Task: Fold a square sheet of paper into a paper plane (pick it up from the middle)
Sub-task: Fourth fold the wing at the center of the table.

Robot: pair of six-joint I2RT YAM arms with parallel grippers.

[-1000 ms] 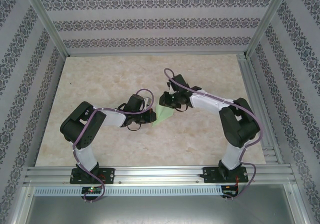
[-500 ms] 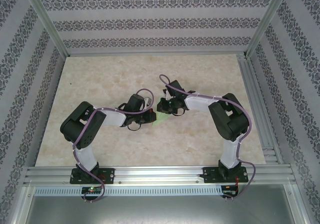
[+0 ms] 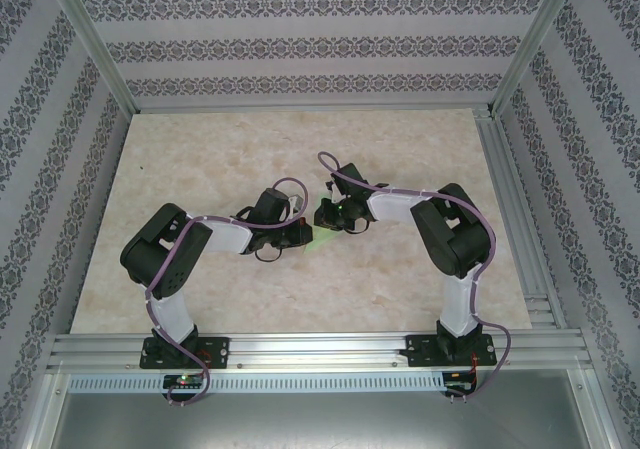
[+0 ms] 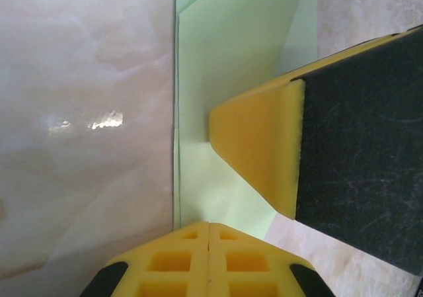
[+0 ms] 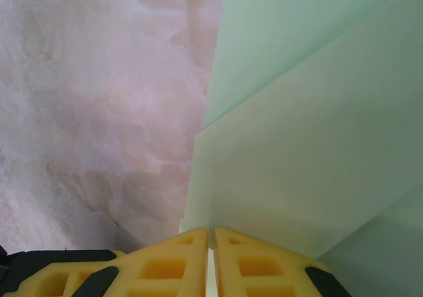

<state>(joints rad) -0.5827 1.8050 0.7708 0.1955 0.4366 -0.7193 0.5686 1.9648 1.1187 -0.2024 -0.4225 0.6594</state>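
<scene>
Tightly, left hand (image 4: 209, 227), right hand (image 5: 211, 231) on paper plane (image 5: 297, 145).

The left arm (image 3: 170, 259) and the right arm (image 3: 455, 234) each have glossy black joint housings, white link shells and black base plates (image 3: 185, 351). A lilac cable (image 3: 290, 182) loops along each. The left end effector (image 4: 209, 227) and right end effector (image 5: 211, 231) carry yellow fingers (image 5: 165, 264) with moulded rectangular pockets and black inserts.

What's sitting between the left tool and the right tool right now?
The folded green paper; the top view shows it between the left tool and right tool, both shut on it.
</scene>
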